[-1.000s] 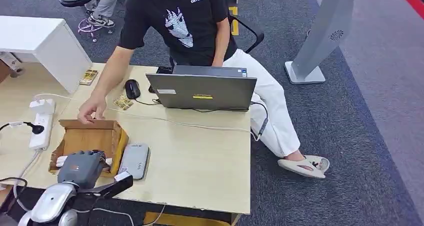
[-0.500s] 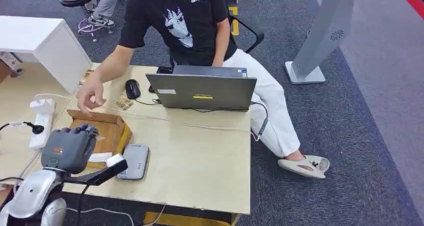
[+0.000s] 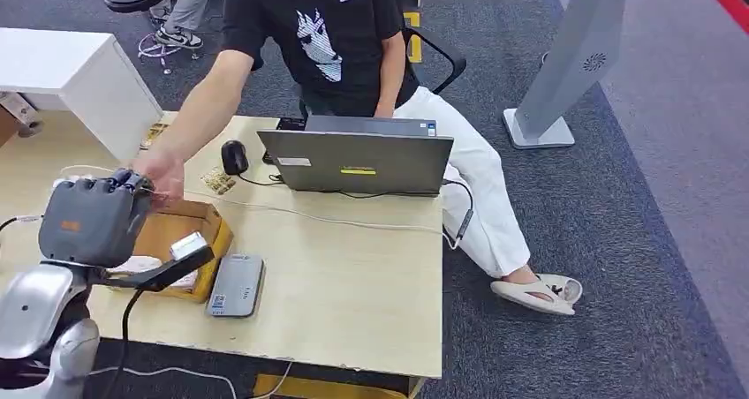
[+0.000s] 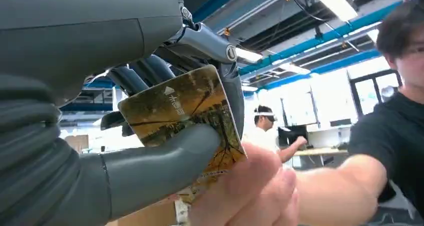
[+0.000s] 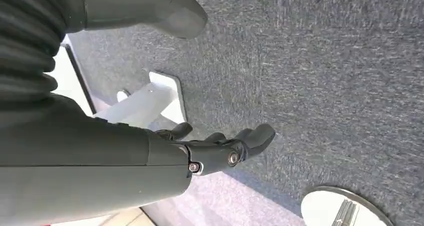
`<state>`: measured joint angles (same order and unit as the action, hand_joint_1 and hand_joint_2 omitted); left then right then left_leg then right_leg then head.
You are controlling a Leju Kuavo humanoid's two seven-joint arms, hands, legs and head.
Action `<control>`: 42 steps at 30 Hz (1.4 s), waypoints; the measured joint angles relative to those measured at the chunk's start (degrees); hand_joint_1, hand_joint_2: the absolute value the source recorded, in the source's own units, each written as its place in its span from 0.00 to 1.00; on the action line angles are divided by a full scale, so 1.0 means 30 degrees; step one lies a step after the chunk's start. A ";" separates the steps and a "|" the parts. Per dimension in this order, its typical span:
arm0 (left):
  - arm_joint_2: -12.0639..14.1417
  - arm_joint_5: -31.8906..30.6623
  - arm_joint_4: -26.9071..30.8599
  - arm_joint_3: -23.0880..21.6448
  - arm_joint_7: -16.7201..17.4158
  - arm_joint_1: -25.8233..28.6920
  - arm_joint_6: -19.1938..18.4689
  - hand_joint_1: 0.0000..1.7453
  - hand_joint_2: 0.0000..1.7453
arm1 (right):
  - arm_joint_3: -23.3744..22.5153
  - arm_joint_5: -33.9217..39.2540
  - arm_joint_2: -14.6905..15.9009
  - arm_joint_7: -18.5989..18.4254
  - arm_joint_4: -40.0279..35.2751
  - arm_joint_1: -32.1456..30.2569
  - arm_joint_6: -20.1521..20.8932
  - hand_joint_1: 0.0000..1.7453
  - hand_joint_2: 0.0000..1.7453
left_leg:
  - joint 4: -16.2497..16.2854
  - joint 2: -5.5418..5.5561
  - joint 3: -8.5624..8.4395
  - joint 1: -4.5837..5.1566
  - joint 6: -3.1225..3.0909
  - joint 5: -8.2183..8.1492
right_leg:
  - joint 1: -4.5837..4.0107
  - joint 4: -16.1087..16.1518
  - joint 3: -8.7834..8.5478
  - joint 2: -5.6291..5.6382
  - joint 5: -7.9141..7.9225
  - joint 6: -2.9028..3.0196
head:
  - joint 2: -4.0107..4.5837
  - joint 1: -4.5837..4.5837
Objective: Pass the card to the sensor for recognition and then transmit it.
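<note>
A: Any writing to read?
B: The card (image 4: 185,121) has a white arrow and small print, too blurred to read. The left hand (image 3: 93,221) pinches it between thumb and fingers, raised above the cardboard box (image 3: 196,231).
A: Who else touches it?
B: A person's hand (image 4: 245,191) grips its free corner.
A: The right hand (image 5: 220,148)?
B: Fingers spread, holding nothing, hanging over grey carpet (image 5: 325,76). The card reader (image 3: 237,285) lies beside the box, with bare desk (image 3: 353,284) to its right.
</note>
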<state>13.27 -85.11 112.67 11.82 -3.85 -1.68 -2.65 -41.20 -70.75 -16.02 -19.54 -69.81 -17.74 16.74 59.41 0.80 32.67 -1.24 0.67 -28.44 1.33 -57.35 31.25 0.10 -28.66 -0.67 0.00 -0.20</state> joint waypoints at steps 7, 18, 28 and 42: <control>-0.0124 0.0080 0.0007 0.0007 0.0262 -0.0246 -0.0160 0.00 1.00 | 0.0000 -0.0240 0.0000 0.0175 0.0211 0.0102 0.0058 0.00 1.00 | 0.0000 0.0001 0.0005 0.0002 -0.0001 -0.0001 | 0.0002 0.0000 0.0001 0.0002 -0.0001 -0.0001 | 0.0000 0.0000; -0.1108 0.1036 0.0110 0.0773 -0.0315 0.0030 0.1839 0.00 1.00 | 0.0000 -0.0415 0.0000 0.0168 0.0342 0.0112 -0.0095 0.00 1.00 | 0.0000 0.0002 0.0010 0.0002 -0.0001 -0.0002 | 0.0001 0.0000 -0.0006 0.0001 -0.0001 -0.0001 | 0.0000 -0.0007; -0.3327 0.4153 0.2309 0.2440 -0.2747 0.2511 0.4430 0.00 1.00 | 0.0510 0.0794 0.0000 -0.0437 0.0357 -0.0229 -0.0524 0.00 1.00 | -0.0001 0.0002 0.0021 0.0004 -0.0006 -0.0013 | 0.0003 0.0005 0.0008 -0.0001 -0.0009 -0.0008 | 0.0000 0.0000; -0.8610 1.3709 0.5304 0.8980 -0.8075 0.5216 0.5717 0.00 1.00 | 0.2296 0.3345 0.0000 -0.2565 -0.0219 -0.1268 -0.1210 0.00 1.00 | -0.0004 0.0003 0.0029 0.0011 -0.0033 -0.0037 | 0.0008 0.0011 0.0001 -0.0008 -0.0028 -0.0030 | 0.0000 0.0000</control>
<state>-12.56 -43.98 128.58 38.76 -28.07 13.96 14.51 -34.31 -60.72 -16.02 -27.24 -70.47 -21.54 13.11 59.40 0.81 32.75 -1.21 0.58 -28.55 1.35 -57.32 31.26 0.08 -28.75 -0.76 0.00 -0.20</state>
